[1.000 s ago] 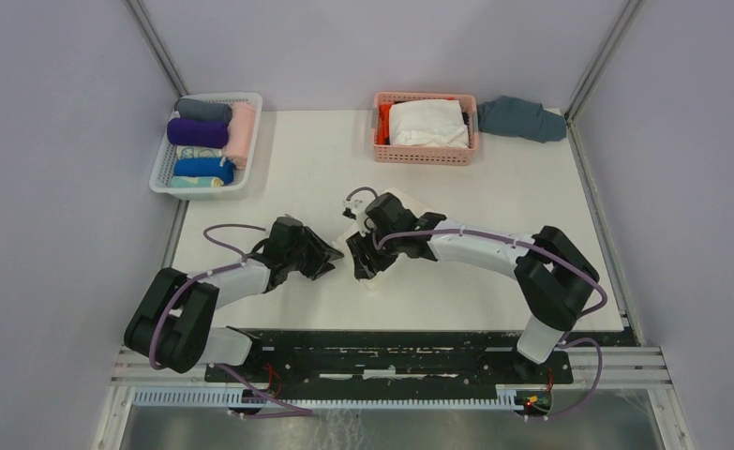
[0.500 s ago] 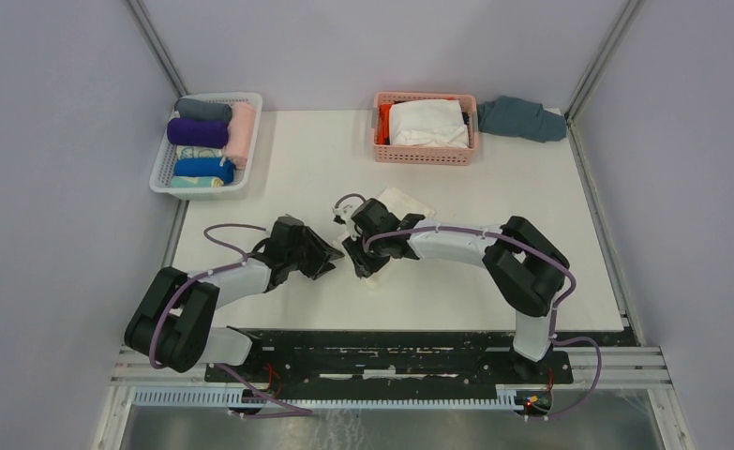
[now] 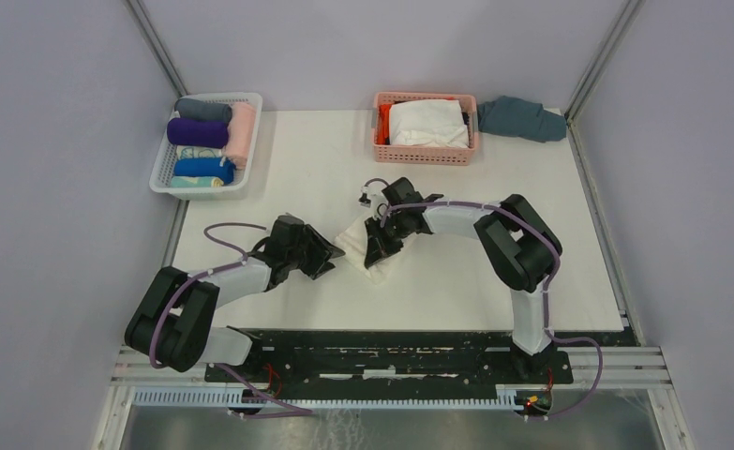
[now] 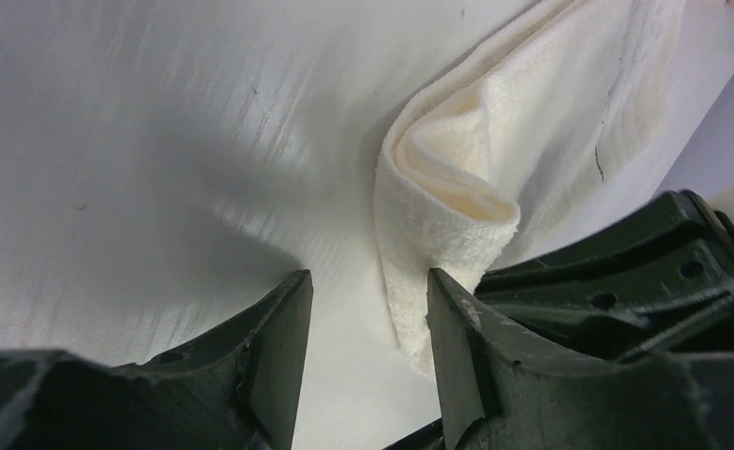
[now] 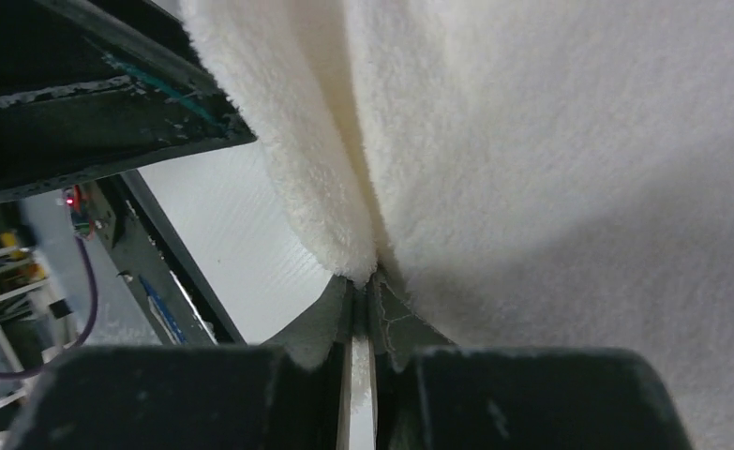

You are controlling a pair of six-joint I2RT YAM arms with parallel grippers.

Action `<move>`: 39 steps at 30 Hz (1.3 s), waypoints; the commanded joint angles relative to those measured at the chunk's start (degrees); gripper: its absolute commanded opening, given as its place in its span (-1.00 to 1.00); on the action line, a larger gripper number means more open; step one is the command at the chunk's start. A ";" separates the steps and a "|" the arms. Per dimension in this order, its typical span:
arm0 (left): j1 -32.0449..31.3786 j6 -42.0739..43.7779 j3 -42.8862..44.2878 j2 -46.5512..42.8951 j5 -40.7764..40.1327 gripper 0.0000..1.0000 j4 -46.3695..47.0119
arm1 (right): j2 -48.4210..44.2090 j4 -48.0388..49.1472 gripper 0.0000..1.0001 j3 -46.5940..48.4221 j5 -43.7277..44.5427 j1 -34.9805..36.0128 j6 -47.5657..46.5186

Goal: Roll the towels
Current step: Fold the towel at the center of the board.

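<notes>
Two grippers met over one cream towel (image 3: 358, 239), which lay near the middle of the table (image 3: 297, 169), partly folded over on itself with one end curled into a loose roll. The right gripper (image 5: 363, 286) had its jaws pressed almost shut on a thin fold at the towel's edge. The left gripper (image 4: 363, 356) stood about half open just beside the curled end, holding nothing. One of its fingers (image 4: 456, 347) seemed to brush the cloth, though the close view left that unsure.

Finished rolled towels (image 3: 199, 132) filled the white basket (image 3: 161, 178) at the far left, well apart from the work. More waited in the pink basket (image 3: 426, 155).

The main risk was the slim pinch. A pull along the table would likely drag the fold out of the right jaws, and the curl looked soft enough to spring flat. If the left jaws closed where they stood, they might catch only the outer layer, or knock against the other gripper.
</notes>
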 commanded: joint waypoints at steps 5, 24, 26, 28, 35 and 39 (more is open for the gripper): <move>-0.09 2.12 3.19 2.43 -0.41 0.24 1.57 | 7.95 8.68 -0.81 1.31 -16.88 -5.53 7.39; -0.09 3.41 7.82 15.78 -4.97 -0.12 -3.46 | -9.59 -7.04 -0.30 0.14 8.72 0.50 -3.51; -0.30 3.41 7.52 16.08 -5.10 -0.13 -3.64 | -12.68 -8.79 -0.24 0.18 15.96 3.42 -5.35; -0.35 3.52 7.45 16.19 -5.17 -0.13 -3.77 | -14.67 -9.87 -0.22 0.47 22.57 6.93 -6.97; -0.44 4.03 7.71 15.76 -5.71 -0.14 -4.67 | -12.47 -9.75 -0.24 2.45 33.11 14.48 -8.71; -0.48 4.15 7.75 15.61 -5.83 -0.14 -4.96 | -9.56 -10.56 -0.24 3.46 36.34 15.12 -9.12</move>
